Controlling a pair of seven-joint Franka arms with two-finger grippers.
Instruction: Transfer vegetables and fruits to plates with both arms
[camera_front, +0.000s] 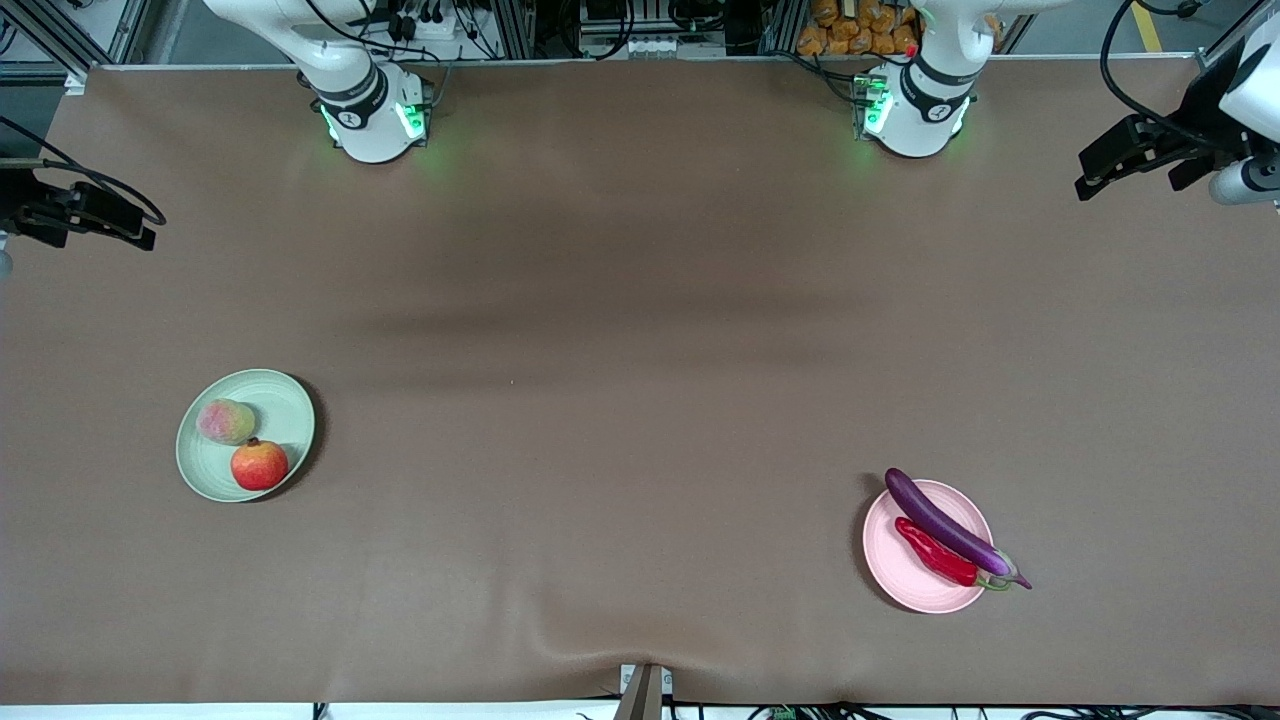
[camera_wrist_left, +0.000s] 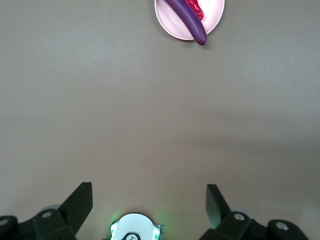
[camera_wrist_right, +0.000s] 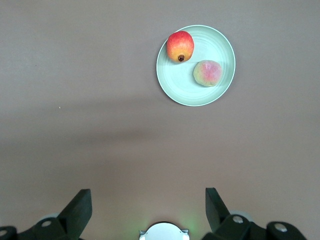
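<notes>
On the pale mint plate (camera_front: 290, 400) toward the right arm's end lie the peach (camera_front: 227, 421) and the red apple-like fruit (camera_front: 259, 465). The pink plate (camera_front: 900, 570) toward the left arm's end holds the purple eggplant (camera_front: 945, 525), which overhangs the rim, and the red chili (camera_front: 935, 553) beside it. My left gripper (camera_front: 1100, 172) hangs high over its end of the table, open and empty (camera_wrist_left: 149, 197). My right gripper (camera_front: 120, 225) hangs likewise over its own end, open and empty (camera_wrist_right: 148, 202). The wrist views show the eggplant (camera_wrist_left: 187, 20), the red fruit (camera_wrist_right: 180, 46) and the peach (camera_wrist_right: 207, 73) far from the fingers.
A brown cloth (camera_front: 640, 330) covers the whole table. The right arm's base (camera_front: 375, 115) and the left arm's base (camera_front: 915, 110) glow green along the table's edge farthest from the front camera. A small bracket (camera_front: 645, 690) sticks up at the edge nearest to that camera.
</notes>
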